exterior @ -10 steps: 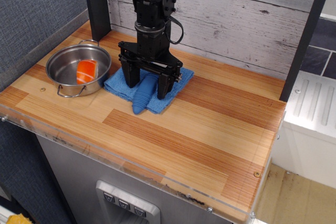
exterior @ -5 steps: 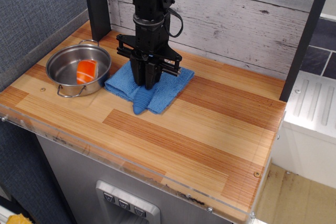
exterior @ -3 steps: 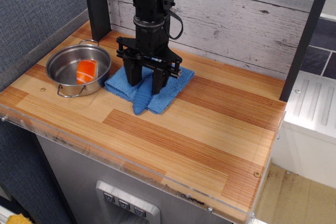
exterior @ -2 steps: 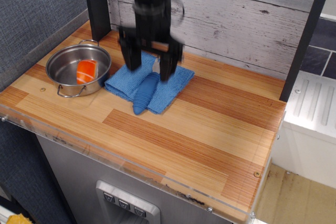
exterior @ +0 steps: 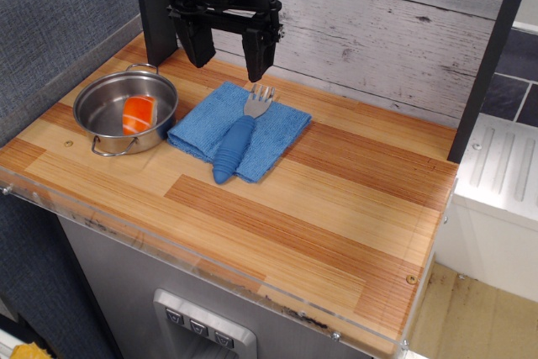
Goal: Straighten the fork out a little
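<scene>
Lying on the folded blue cloth (exterior: pixel 239 129): fork (exterior: pixel 239 139), thick ribbed blue handle pointing toward the front edge of the wooden counter (exterior: pixel 336 208), short silver-grey tined head pointing toward the whitewashed plank wall (exterior: pixel 378 31). Resting with the handle tip just past the cloth's front edge, touching the counter; tilting only slightly off the front-to-back line, tines leaning a little right of the handle tip.

Hovering high above the cloth's middle, clear of cloth and fork: black gripper (exterior: pixel 227 48), fingers (exterior: pixel 259 55) spread wide apart, pointing down, pinching nothing. Hanging with the fingers high above the fork's handle, not touching it.

Sitting left of the cloth, near but apart from it: small steel pot (exterior: pixel 101 111) with two wire handles. Holding an orange block (exterior: pixel 139 114), leaning against the pot's inner wall on the cloth side.

Standing behind the pot, left of the gripper: dark upright post (exterior: pixel 154 6).

Running along the counter's front edge, well forward of the cloth: clear plastic strip (exterior: pixel 210 271).
</scene>
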{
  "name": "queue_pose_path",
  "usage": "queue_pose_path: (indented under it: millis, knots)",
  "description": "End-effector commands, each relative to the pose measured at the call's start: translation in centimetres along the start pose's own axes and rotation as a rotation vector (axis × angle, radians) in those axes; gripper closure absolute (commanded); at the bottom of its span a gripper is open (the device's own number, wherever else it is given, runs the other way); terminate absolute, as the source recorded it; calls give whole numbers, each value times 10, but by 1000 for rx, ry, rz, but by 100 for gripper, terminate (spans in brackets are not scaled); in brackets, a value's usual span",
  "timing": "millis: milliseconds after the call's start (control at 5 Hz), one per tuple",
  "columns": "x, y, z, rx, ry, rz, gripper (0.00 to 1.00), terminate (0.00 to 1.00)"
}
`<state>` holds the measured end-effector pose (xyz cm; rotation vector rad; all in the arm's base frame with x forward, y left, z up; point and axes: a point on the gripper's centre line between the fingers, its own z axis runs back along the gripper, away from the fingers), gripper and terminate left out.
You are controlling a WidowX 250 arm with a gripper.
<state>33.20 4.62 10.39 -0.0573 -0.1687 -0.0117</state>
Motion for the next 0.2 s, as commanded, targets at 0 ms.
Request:
queue_pose_path:
  millis: [0]
  knots:
    - [7, 5, 20, 15, -63, -2, 0, 100]
